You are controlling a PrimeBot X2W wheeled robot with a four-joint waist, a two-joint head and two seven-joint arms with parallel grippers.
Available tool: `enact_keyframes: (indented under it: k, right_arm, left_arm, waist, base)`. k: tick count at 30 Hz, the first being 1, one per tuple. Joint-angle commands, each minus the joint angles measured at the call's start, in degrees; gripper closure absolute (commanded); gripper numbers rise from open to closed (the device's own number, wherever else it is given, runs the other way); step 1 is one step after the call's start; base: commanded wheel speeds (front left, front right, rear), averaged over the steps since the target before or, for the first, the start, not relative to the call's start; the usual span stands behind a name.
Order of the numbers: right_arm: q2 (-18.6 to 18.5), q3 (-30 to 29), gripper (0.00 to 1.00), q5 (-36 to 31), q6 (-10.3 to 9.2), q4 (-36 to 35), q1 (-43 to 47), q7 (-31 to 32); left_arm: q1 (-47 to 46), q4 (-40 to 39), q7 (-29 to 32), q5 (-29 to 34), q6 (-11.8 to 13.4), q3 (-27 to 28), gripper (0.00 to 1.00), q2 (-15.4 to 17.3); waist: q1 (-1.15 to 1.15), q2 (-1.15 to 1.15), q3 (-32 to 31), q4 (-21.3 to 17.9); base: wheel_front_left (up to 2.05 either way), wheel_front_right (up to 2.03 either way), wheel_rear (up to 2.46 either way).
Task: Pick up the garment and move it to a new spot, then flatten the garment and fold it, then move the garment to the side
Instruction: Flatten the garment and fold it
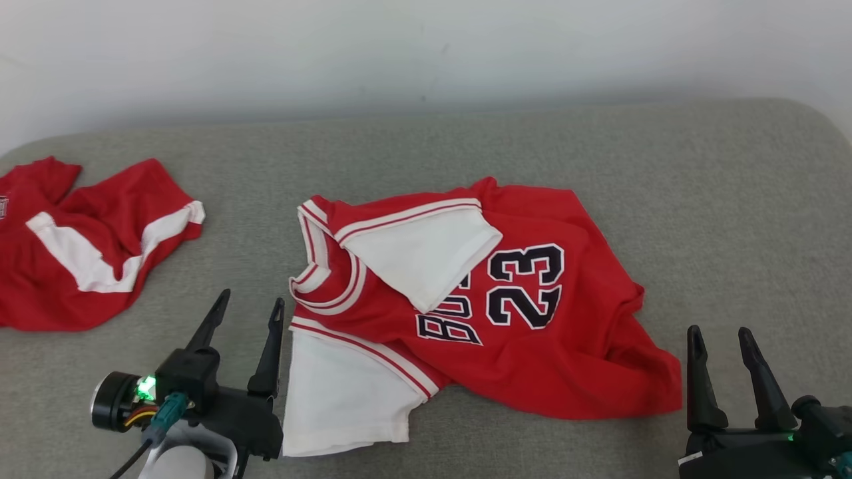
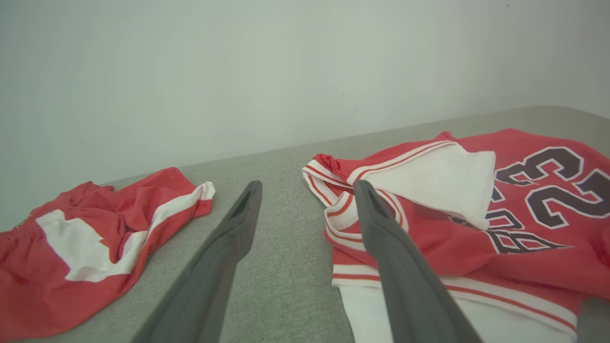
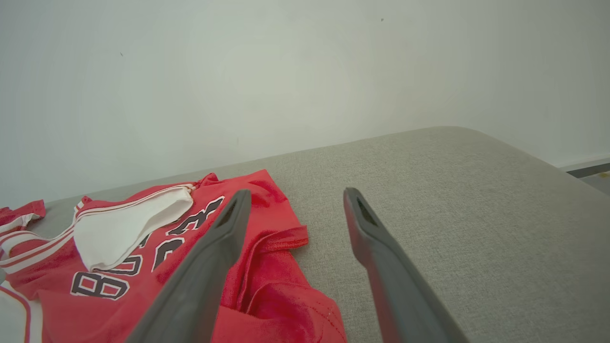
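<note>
The garment is a red jersey with white sleeves and a black "23", lying rumpled on the grey surface with its collar toward the left. One white sleeve is folded over its chest. It appears again as the garment and the garment in the wrist views. My left gripper is open, just left of the collar and lower sleeve, with nothing between its fingers. My right gripper stands open a little right of the jersey's hem corner, also empty. In the wrist views, the left gripper and the right gripper show spread fingers.
A second red and white piece of clothing lies crumpled at the far left, also seen as red clothing. The grey cushioned surface runs to a pale wall behind and rounds off at the right edge.
</note>
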Motion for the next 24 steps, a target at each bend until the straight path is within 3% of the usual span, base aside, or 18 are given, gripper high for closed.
enact_keyframes:
  k: [1, 9, 18, 19, 21, 24]
  right_arm:
    - [0.17, -0.2, 0.0, -0.06, -0.16, 0.03, -0.6, -0.01]
    - [0.93, -0.76, 0.0, 0.22, -0.16, 0.45, -2.2, -0.01]
    - [1.45, -1.16, 0.0, -0.18, -0.16, 0.79, -2.97, -0.01]
    - [1.44, -1.17, 0.0, -0.25, -0.16, 0.86, -3.06, -0.01]
    - [1.37, -1.15, 0.0, -0.36, -0.16, 0.91, -3.18, -0.01]
    - [1.22, -1.68, 0.0, -0.4, -0.16, 0.86, -2.87, -0.01]
  left_arm:
    - [-1.09, 1.53, -0.18, -0.43, 0.14, -0.82, 0.0, 0.65]
    - [-7.01, 14.44, -0.08, -3.27, 0.14, -5.32, 0.0, 3.21]
    - [-12.21, 26.02, 1.94, -7.33, 0.15, -11.84, 0.02, 4.3]
    - [-12.71, 27.44, 2.67, -7.68, 0.16, -12.05, 0.45, 4.32]
    - [-13.39, 29.11, 2.83, -8.13, 0.17, -13.16, 1.0, 4.18]
    - [-14.48, 29.79, 1.86, -9.56, 0.16, -13.8, 1.0, 3.75]
  waist:
    - [0.0, 0.0, 2.39, -2.41]
    - [0.0, 0.0, 5.19, -5.46]
    - [0.0, 0.0, 5.89, -6.16]
    - [0.0, 0.0, 5.82, -6.14]
    - [0.0, 0.0, 5.61, -6.06]
    - [0.0, 0.0, 5.0, -5.41]
  base:
    - [0.0, 0.0, 0.0]
    - [0.0, 0.0, 0.0]
    - [0.0, 0.0, 0.0]
    - [0.0, 0.0, 0.0]
    - [0.0, 0.0, 0.0]
    - [0.0, 0.0, 0.0]
